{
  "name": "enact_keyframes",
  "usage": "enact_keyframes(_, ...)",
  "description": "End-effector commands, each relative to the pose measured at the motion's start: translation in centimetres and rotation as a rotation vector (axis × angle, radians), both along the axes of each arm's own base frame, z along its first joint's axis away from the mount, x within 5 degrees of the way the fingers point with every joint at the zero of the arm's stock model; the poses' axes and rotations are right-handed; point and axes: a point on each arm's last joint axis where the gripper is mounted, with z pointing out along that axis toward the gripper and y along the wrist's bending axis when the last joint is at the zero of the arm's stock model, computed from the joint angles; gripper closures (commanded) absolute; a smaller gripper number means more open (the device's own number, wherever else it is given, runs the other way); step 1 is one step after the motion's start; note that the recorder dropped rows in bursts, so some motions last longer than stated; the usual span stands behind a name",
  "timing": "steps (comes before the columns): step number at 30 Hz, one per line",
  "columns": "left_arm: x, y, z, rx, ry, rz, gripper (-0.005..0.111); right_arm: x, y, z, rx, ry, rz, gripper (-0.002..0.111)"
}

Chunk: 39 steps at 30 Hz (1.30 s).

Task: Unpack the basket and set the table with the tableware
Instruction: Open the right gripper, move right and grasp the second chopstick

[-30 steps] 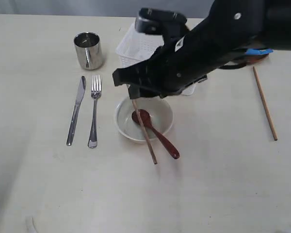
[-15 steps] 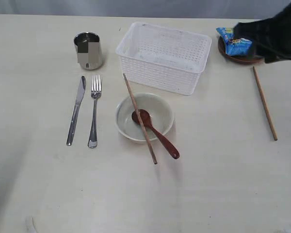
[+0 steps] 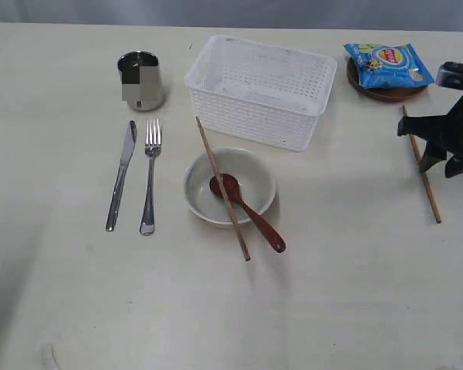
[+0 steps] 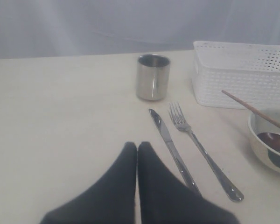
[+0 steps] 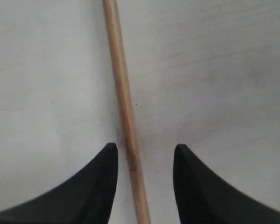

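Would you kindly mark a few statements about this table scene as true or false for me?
1. The basket looks empty. True.
2. The right hand is shut on a chopstick. False: it is open, astride the lying chopstick.
3. The spoon has its head in the bowl. True.
4. The packet lies in the basket. False: it sits on the plate.
5. The left hand is shut. True.

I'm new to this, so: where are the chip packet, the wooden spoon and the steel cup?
chip packet [image 3: 386, 63], exterior view, middle of the wrapper
wooden spoon [image 3: 251, 214], exterior view, mid-handle
steel cup [image 4: 152, 77], left wrist view, side wall
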Motion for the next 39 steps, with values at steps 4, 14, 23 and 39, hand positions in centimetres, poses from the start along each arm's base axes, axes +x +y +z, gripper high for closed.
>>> enact_keyframes(4, 0.0, 0.0, -0.1, 0.001, -0.002, -0.005, 0.107, 0.3, -0.1, -2.2, 0.002, 0.024, 0.027, 0.070)
enact_keyframes(14, 0.0, 0.0, -0.1, 0.001, -0.002, -0.005, 0.107, 0.0, 0.0, -4.5, 0.007, 0.102, 0.046, 0.081)
enact_keyframes(23, 0.0, 0.0, -0.1, 0.001, -0.002, -0.005, 0.107, 1.1, 1.6, -3.2, 0.004, 0.108, 0.118, 0.109)
enact_keyframes(39, 0.0, 0.0, -0.1, 0.002, -0.002, -0.005, 0.107, -1.7, 4.9, 14.1, 0.088, -0.343, 0.184, 0.109)
